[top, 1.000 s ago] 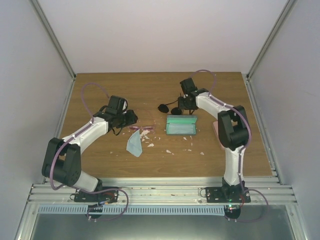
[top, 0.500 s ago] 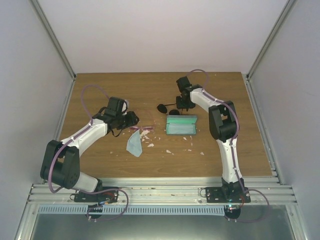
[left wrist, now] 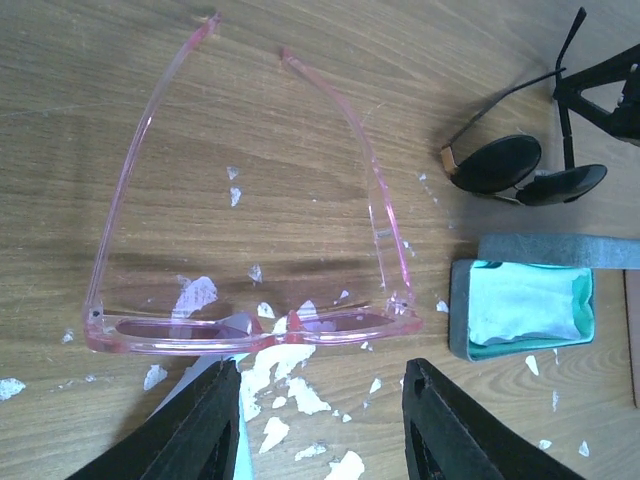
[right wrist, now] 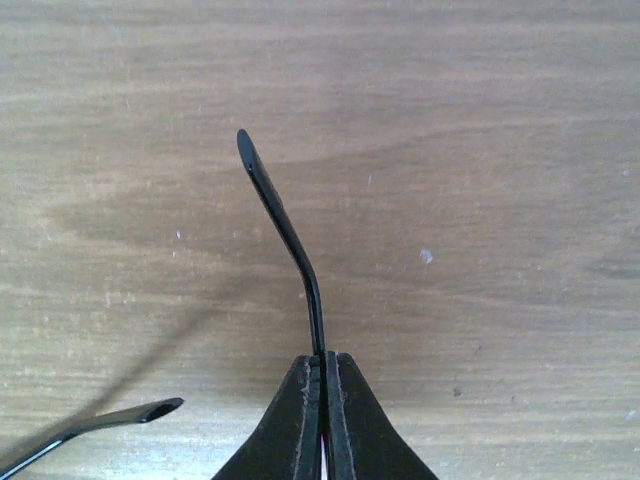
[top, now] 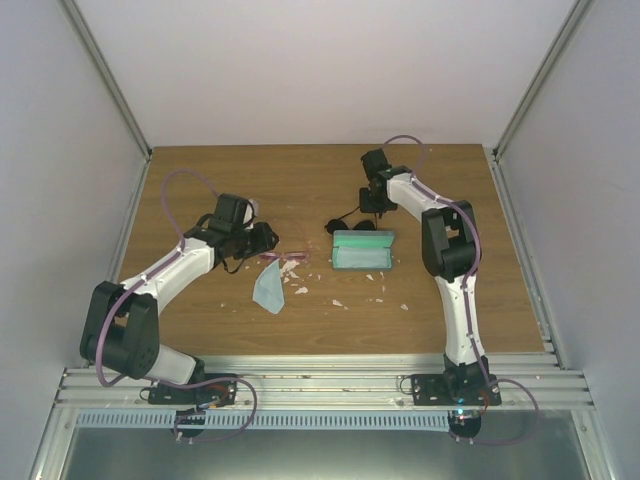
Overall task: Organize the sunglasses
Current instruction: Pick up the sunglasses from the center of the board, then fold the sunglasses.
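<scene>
Two pairs: the right claw (right wrist: 322, 362) is pinched shut on one thin temple of the black sunglasses (left wrist: 500, 165), just beyond the open case (left wrist: 462, 320). So slim a hold could let them swing or slip. The left claw (left wrist: 320, 378) hangs open above the pink sunglasses (left wrist: 250, 328) on the tabletop (right wrist: 480, 150).

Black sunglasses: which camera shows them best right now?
The left wrist view: the black sunglasses show both dark lenses and their temples, top right. The right wrist view shows only the thin temples, one pinched in the shut right hand. The top view gives just a small dark shape beyond the open case.
</scene>
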`<state>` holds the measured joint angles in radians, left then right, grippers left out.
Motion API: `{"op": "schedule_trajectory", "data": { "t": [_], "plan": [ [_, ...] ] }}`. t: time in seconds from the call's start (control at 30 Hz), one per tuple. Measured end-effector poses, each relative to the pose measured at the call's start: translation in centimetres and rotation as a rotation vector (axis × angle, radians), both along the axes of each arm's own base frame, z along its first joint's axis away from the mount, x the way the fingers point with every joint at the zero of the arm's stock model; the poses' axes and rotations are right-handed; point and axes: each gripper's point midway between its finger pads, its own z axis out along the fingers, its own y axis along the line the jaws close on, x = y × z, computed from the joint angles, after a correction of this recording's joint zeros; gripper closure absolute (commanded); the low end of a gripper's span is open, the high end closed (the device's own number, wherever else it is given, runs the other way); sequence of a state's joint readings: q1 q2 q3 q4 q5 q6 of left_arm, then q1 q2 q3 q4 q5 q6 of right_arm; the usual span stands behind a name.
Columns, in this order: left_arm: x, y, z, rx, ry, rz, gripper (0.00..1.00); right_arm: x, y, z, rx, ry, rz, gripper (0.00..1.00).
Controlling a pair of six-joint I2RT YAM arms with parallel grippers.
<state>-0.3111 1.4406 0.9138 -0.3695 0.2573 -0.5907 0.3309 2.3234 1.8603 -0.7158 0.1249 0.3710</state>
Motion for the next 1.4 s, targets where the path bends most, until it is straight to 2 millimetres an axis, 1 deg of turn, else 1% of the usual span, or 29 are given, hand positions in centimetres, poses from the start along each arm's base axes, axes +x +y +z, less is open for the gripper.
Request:
{"op": "schedule_trajectory", "data": {
  "t": [0.2, 0.3, 0.37, 0.53, 0.63, 0.73, 0.83, 0.9, 0.93, 0.97, 1.07, 1.1, 1.2, 1.23, 1.3, 1.37, 1.4],
  "plan": [
    [-0.1, -0.1, 1.4, -0.016, -0.035, -0.003, 0.53, 1.4, 0.1, 0.9, 0.017, -0.060, 0.002, 0.99],
    [0.0, -0.2, 1.8, -0.024, -0.047, -0.005, 0.53, 1.9, 0.3, 1.9, 0.022, -0.094, 0.010, 0.99],
    [0.0, -0.2, 1.9, -0.028, -0.049, -0.007, 0.53, 2.3, 0.4, 3.5, 0.029, -0.132, 0.014, 0.99],
    [0.1, -0.4, 2.0, -0.037, -0.053, -0.011, 0.53, 2.6, 0.4, 8.8, 0.053, -0.239, 0.026, 1.00],
    [0.1, -0.5, 2.1, -0.044, -0.055, -0.012, 0.53, 2.7, 0.5, 11.4, 0.070, -0.294, 0.029, 1.00],
    [0.1, -0.6, 2.4, -0.055, -0.062, -0.014, 0.53, 2.4, 0.3, 12.7, 0.075, -0.327, 0.034, 1.00],
    [0.2, -0.9, 3.1, -0.078, -0.080, -0.015, 0.52, 1.5, 0.1, 13.5, 0.073, -0.345, 0.049, 0.99],
    [0.3, -1.2, 4.1, -0.103, -0.107, -0.019, 0.51, 1.1, 0.0, 14.5, 0.077, -0.367, 0.060, 0.99],
    [0.4, -1.3, 4.6, -0.115, -0.122, -0.019, 0.51, 0.7, 0.1, 15.6, 0.089, -0.388, 0.073, 0.99],
    [0.4, -1.4, 5.4, -0.132, -0.141, -0.019, 0.51, 0.5, 0.1, 16.1, 0.095, -0.396, 0.077, 0.99],
    [0.4, -1.7, 8.4, -0.183, -0.225, -0.022, 0.48, -0.6, 0.6, 19.2, 0.150, -0.456, 0.110, 0.99],
    [0.5, -1.6, 9.7, -0.206, -0.261, -0.021, 0.45, -1.1, 0.9, 20.7, 0.178, -0.486, 0.124, 0.99],
    [0.2, -1.7, 13.5, -0.283, -0.355, -0.024, 0.39, -3.1, 1.7, 25.9, 0.269, -0.592, 0.181, 0.99],
    [0.1, -1.7, 14.5, -0.309, -0.380, -0.025, 0.37, -4.0, 2.0, 28.0, 0.306, -0.641, 0.210, 1.00],
    [-0.3, -1.8, 16.3, -0.356, -0.413, -0.034, 0.36, -5.6, 2.6, 31.3, 0.363, -0.720, 0.264, 0.99],
    [-0.7, -2.3, 17.6, -0.405, -0.423, -0.054, 0.35, -7.4, 3.3, 34.3, 0.428, -0.804, 0.335, 0.99],
    [-0.9, -2.6, 18.3, -0.433, -0.423, -0.070, 0.34, -8.4, 3.7, 35.4, 0.459, -0.840, 0.370, 1.00]
  ]
}}
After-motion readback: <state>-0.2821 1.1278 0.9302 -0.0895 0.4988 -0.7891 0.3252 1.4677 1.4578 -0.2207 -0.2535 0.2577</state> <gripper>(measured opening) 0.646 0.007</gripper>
